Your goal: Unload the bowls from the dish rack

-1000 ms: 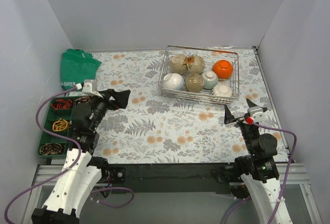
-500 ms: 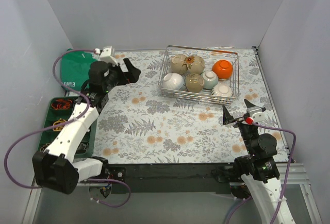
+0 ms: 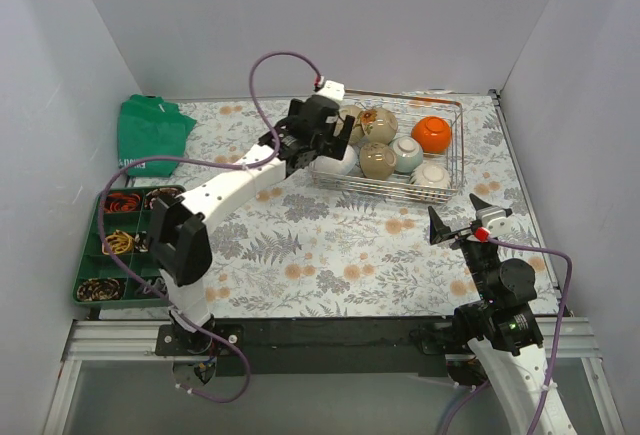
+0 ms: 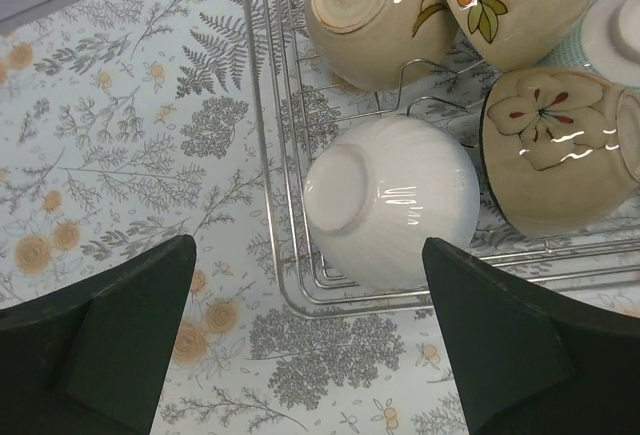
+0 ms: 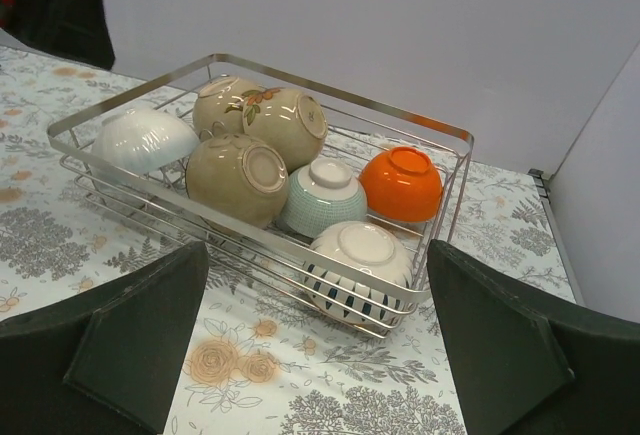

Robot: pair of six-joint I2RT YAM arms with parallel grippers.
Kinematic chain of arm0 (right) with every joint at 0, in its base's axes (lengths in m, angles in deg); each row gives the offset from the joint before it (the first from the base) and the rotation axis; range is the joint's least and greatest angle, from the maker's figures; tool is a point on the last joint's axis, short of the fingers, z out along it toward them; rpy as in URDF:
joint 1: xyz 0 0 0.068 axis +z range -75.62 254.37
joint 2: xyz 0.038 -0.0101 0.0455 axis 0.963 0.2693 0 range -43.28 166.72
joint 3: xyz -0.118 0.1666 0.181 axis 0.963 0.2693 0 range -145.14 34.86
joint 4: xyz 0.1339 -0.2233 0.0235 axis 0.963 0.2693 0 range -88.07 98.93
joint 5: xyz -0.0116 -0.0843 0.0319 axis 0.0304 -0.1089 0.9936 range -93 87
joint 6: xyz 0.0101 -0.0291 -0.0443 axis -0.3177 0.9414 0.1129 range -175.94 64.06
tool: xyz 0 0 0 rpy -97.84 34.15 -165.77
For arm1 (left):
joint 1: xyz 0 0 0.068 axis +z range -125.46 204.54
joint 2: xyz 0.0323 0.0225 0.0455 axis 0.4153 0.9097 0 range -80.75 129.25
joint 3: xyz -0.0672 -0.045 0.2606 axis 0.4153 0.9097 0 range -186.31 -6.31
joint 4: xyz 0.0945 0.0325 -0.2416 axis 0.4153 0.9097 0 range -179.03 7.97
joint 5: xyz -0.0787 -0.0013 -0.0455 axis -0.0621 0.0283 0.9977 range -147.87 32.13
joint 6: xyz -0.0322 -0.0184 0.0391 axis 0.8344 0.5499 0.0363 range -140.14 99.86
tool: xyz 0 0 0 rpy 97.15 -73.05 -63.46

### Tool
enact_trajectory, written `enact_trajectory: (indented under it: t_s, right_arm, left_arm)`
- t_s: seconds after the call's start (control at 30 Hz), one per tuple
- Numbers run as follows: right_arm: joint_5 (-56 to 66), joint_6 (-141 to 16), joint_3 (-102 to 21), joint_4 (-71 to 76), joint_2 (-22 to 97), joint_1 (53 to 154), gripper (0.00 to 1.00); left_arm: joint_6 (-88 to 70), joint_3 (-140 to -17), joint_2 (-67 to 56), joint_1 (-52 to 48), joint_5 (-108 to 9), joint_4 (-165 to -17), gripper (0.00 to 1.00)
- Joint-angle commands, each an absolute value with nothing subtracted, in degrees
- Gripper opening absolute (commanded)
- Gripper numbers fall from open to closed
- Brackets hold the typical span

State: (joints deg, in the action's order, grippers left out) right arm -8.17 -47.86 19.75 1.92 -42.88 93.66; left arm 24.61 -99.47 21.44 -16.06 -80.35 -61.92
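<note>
Seven bowls sit in the rack (image 3: 385,193) at the far right of the surface, all foot-up or tipped, none out yet. L claw (image 3: 330,140) hovers over the rack's near-left corner, fingers spread wide, nothing held. The white bowl (image 4: 390,215) lies directly below it in that corner. In the wrist view it sits between the two fingers, a bit closer to the right one, with its foot tilted toward the rack's left wall. It's round, so there's no long axis to match. What matters is the closing line, which runs along the rack's near rail. The left finger hangs outside the left wall over bare surface, while the right finger hangs over the rail near a tan flower bowl (image 4: 555,150). Probably the claw needs a nudge inward before dropping, or the wire ends up between finger and bowl. R claw (image 3: 457,210) is also wide and empty, raised and well short of the rack's right end. It's nearest the striped bowl (image 5: 360,260), so L arm is the one placed for the white bowl.
</note>
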Motion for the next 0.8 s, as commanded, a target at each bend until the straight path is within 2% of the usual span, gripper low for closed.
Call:
enact_trajectory:
  t_s: [0.0, 0.27, 0.77]
  right_arm:
    - [-8.89, -48.47, 18.78, 0.61, -54.62, 94.24, 0.99]
    - [-9.33, -48.65, 18.69, 0.79, -54.62, 94.33, 0.99]
    - [-9.86, -48.56, 18.87, 0.79, -54.71, 94.68, 0.99]
  left_arm:
    - [18.28, -107.97, 28.21, -20.62, -93.10, -55.38, 0.98]
    - [16.95, -115.90, 37.72, -23.89, -95.66, -52.91, 0.98]
    - [16.69, -120.04, 43.88, -24.24, -91.01, -51.15, 0.91]
